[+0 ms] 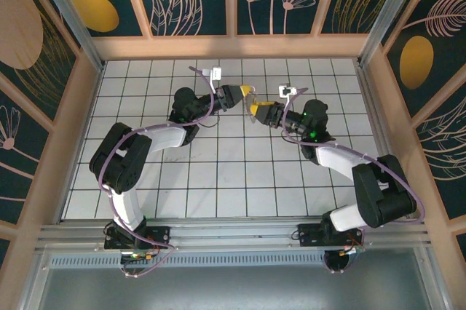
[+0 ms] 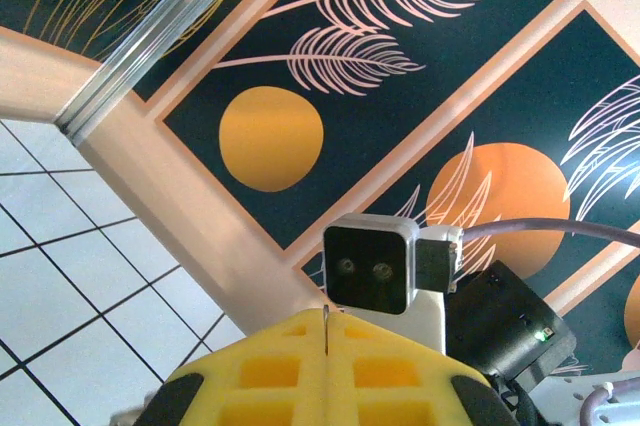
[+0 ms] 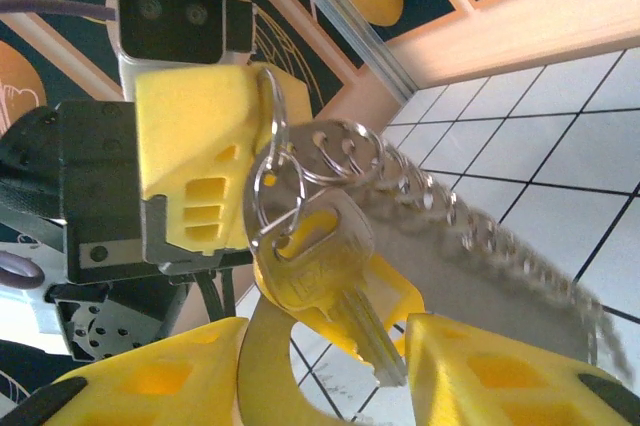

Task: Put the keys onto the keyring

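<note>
My left gripper (image 2: 326,334) is shut, with a thin metal edge (image 2: 326,318) pinched between its yellow pads. In the right wrist view its yellow finger (image 3: 195,156) holds the keyring (image 3: 272,146), a cluster of silver wire rings. A silver key (image 3: 312,261) hangs from the rings, with a yellow-headed key (image 3: 398,291) behind it. A pale beige loop (image 3: 262,376) curves down below them. My right gripper (image 3: 325,346) is open, its yellow fingers (image 3: 500,371) either side of the key blade. From above, both grippers (image 1: 246,94) (image 1: 255,110) meet tip to tip over the far middle tiles.
A blurred string of small rings (image 3: 480,241) trails off right from the keyring. The white tiled floor (image 1: 240,179) lies beneath the arms, ringed by a wooden ledge (image 1: 233,46) and patterned walls. The right wrist camera (image 2: 368,266) faces my left gripper closely.
</note>
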